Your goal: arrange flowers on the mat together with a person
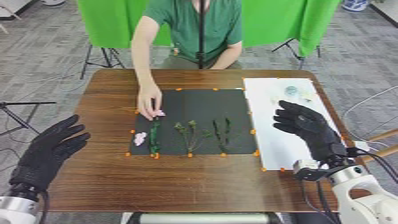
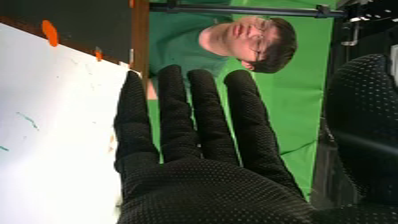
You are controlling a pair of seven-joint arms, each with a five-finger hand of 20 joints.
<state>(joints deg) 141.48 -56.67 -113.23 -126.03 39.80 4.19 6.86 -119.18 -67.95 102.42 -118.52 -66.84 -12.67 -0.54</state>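
Observation:
In the head view the left hand [image 1: 46, 152] is at the table's left edge, its fingers relaxed and holding nothing. The right hand [image 1: 306, 125] hangs over the white sheet, open and empty; in the right wrist view the same hand [image 2: 209, 175] has its fingers straight. The dark mat [image 1: 206, 112] bears green stems [image 1: 189, 135] in the middle, more stems [image 1: 222, 132] on the right, a pink flower [image 1: 139, 138] at its left edge and a green stalk [image 1: 155, 135] beside it. A person's hand [image 1: 149, 100] touches a pink blossom [image 1: 159, 113] above that stalk.
The white sheet [image 1: 275, 135] lies right of the mat, with small pale and green items [image 1: 292, 92] near its far end. Orange tabs [image 1: 253, 131] line the mat's edges. The brown table [image 1: 195, 185] extends toward the robot. The person sits at its far side.

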